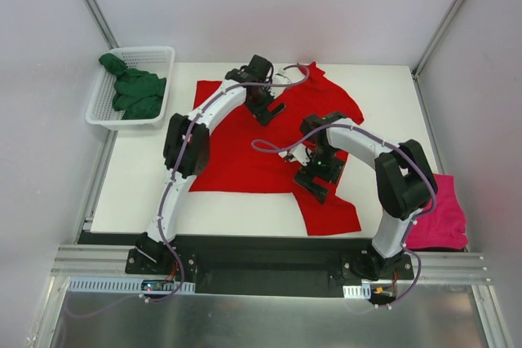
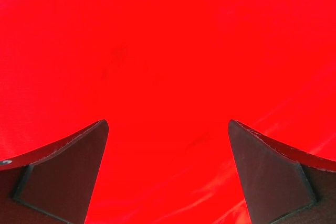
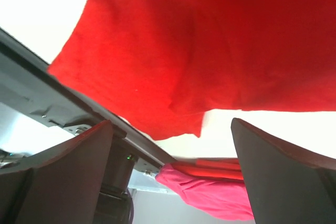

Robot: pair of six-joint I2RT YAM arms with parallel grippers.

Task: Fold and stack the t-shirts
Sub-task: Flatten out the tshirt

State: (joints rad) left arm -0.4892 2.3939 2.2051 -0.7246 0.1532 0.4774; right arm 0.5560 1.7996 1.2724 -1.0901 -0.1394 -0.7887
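while the bright red cloth t-shirt lies spread out mid-frame, my left gripper at upper centre and my right gripper down-right of it both hang over it, jaws released, grasping nothing. the magenta-pink cloth tee sits bunched at lower right, and the dark green cloth tee lies crumpled in the white plastic mesh basket at upper left.

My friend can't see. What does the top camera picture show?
A red t-shirt lies spread on a white table, with the left claw and right claw over it. A green t-shirt sits in a white basket at far left; a pink t-shirt lies at the right.
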